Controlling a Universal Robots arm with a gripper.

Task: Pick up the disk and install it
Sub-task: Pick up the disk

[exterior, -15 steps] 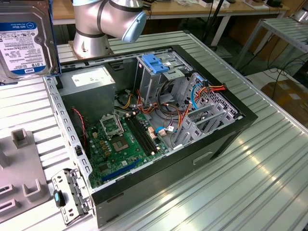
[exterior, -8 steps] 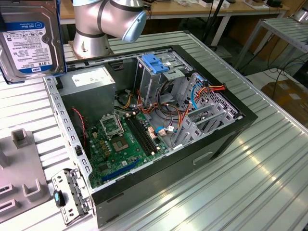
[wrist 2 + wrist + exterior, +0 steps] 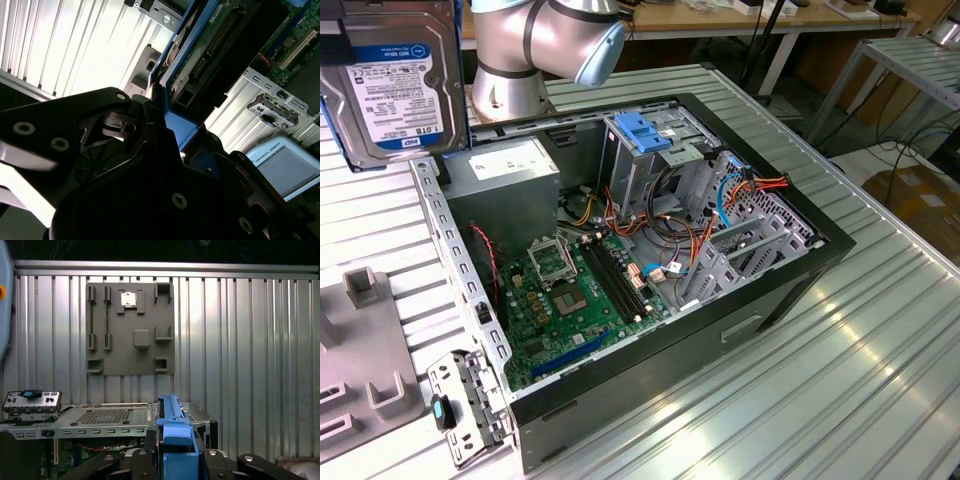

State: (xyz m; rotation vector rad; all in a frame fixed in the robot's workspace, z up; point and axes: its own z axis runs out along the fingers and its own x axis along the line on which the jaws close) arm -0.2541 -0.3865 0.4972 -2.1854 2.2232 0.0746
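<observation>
While the gripper (image 3: 167,120) grips the disk (image 3: 392,85) by its blue carrier edge, aloft beside the open computer case (image 3: 650,370), the carry calls for a steady, square hold without tilt.

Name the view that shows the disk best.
The exterior view: the disk faces the camera, label showing, raised at that view's left. The second wrist view catches its circuit-board underside; the first wrist view, its blue frame edge-on.
</observation>
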